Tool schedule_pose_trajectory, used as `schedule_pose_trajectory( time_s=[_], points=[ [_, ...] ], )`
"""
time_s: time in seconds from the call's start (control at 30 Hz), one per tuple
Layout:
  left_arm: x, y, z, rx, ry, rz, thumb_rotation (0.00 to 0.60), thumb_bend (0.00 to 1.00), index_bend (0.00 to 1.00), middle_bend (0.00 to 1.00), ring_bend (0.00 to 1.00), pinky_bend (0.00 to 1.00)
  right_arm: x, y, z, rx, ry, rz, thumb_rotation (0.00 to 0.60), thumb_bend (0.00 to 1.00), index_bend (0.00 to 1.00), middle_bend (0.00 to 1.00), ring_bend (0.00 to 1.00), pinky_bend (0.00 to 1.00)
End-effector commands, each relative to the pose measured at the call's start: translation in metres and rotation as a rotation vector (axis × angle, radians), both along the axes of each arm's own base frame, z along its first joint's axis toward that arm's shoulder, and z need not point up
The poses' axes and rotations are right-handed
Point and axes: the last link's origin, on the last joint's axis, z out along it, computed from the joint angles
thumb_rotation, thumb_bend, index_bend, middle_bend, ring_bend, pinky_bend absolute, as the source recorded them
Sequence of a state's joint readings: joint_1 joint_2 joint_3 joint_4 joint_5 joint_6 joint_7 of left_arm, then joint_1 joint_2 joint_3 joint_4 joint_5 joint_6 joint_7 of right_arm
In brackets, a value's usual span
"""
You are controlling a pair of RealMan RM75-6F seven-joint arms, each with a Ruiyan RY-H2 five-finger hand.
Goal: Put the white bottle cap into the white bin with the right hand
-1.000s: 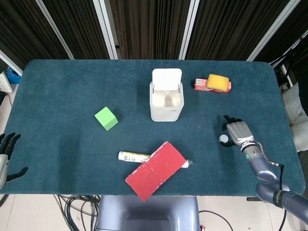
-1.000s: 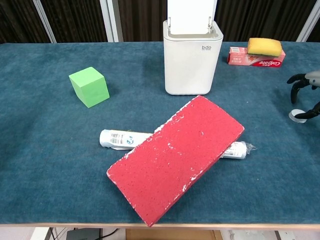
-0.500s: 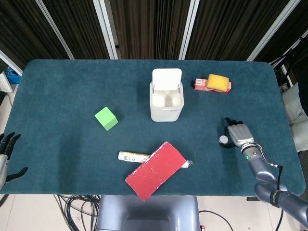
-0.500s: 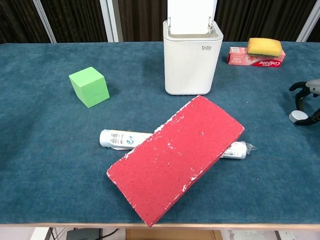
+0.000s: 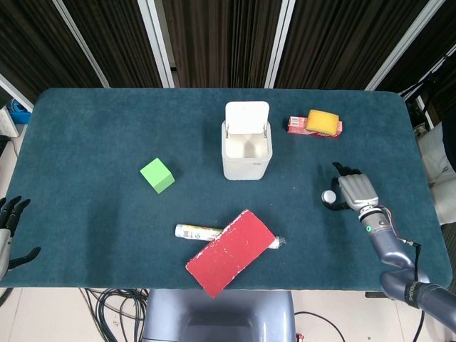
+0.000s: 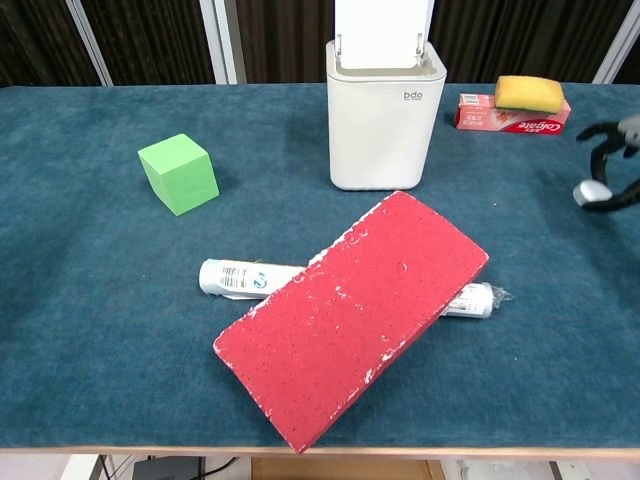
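Observation:
The small white bottle cap [image 5: 328, 197] [image 6: 587, 193] is pinched in the fingers of my right hand [image 5: 354, 192] [image 6: 618, 168], just above the cloth at the table's right side. The white bin [image 5: 246, 151] [image 6: 385, 120] stands at the centre back with its lid flipped up, well to the left of the hand and farther back. In the chest view the hand's dark fingers and the cap show at the right edge. My left hand [image 5: 8, 229] hangs off the table's front left corner with fingers apart, holding nothing.
A red slab [image 5: 231, 252] lies over a white tube [image 5: 197, 231] at the front centre. To the left sits a green cube [image 5: 157, 175]. A red toothpaste box [image 5: 299, 126] with a yellow sponge [image 5: 323, 121] on it lies behind the right hand.
The right hand has closed on the cap and raised it off the cloth, shifting a little toward the back. The left hand has not moved.

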State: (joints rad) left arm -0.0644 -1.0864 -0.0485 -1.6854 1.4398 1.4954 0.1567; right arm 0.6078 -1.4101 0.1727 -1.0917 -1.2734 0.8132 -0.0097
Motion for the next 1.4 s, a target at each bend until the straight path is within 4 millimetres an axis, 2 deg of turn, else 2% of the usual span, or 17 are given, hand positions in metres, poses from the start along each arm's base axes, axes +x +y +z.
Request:
schedule_pose_trajectory(
  time_s=[0.03,0.13,0.2,0.33,0.53,0.77,0.87,1.1,1.2,1.4],
  points=[
    [0.0,0.0,0.0,-0.001,0.0,-0.001,0.6,0.17,0.18,0.15,0.05,0.06,0.032,-0.008,0.045,-0.122,-0.138,0.064,0.6,0.2,0.55,0.12,0.15,0.23],
    [0.0,0.0,0.0,-0.001,-0.002,-0.001,0.6,0.17,0.18,0.15,0.05,0.06,0.059,-0.011,0.072,-0.176,-0.198,0.12,0.6,0.2,0.55,0.12,0.15,0.23],
    [0.0,0.0,0.0,-0.003,-0.004,0.0,0.6,0.17,0.18,0.15,0.05,0.06,0.076,-0.015,0.082,-0.194,-0.227,0.15,0.6,0.2,0.55,0.12,0.15,0.23],
    [0.0,0.0,0.0,-0.003,-0.005,0.001,0.6,0.17,0.18,0.15,0.05,0.06,0.115,-0.025,0.09,-0.181,-0.264,0.2,0.6,0.2,0.54,0.12,0.15,0.23],
    [0.0,0.0,0.0,-0.006,-0.005,0.001,0.6,0.17,0.18,0.15,0.05,0.06,0.173,-0.048,0.07,-0.098,-0.256,0.245,0.6,0.2,0.52,0.11,0.15,0.23],
    [0.0,0.001,-0.001,-0.012,-0.009,0.002,0.6,0.17,0.18,0.15,0.05,0.06,0.227,-0.077,0.038,-0.049,-0.233,0.241,0.6,0.2,0.51,0.11,0.15,0.23],
    [0.001,0.0,0.0,-0.017,-0.017,-0.004,0.6,0.17,0.18,0.14,0.05,0.06,0.239,-0.085,0.023,-0.043,-0.203,0.218,0.6,0.2,0.51,0.11,0.15,0.23],
    [0.001,-0.001,0.001,-0.026,-0.023,-0.009,0.6,0.17,0.18,0.15,0.05,0.05,0.249,-0.091,-0.001,-0.049,-0.146,0.176,0.6,0.2,0.49,0.11,0.14,0.23],
    [0.0,-0.001,0.001,-0.028,-0.027,-0.009,0.6,0.17,0.18,0.14,0.05,0.05,0.252,-0.09,-0.008,-0.053,-0.135,0.161,0.6,0.19,0.45,0.1,0.13,0.23],
    [0.0,0.0,0.001,-0.03,-0.029,-0.009,0.6,0.17,0.18,0.14,0.05,0.05,0.252,-0.09,-0.012,-0.058,-0.117,0.136,0.6,0.11,0.3,0.09,0.12,0.23]
  ],
)
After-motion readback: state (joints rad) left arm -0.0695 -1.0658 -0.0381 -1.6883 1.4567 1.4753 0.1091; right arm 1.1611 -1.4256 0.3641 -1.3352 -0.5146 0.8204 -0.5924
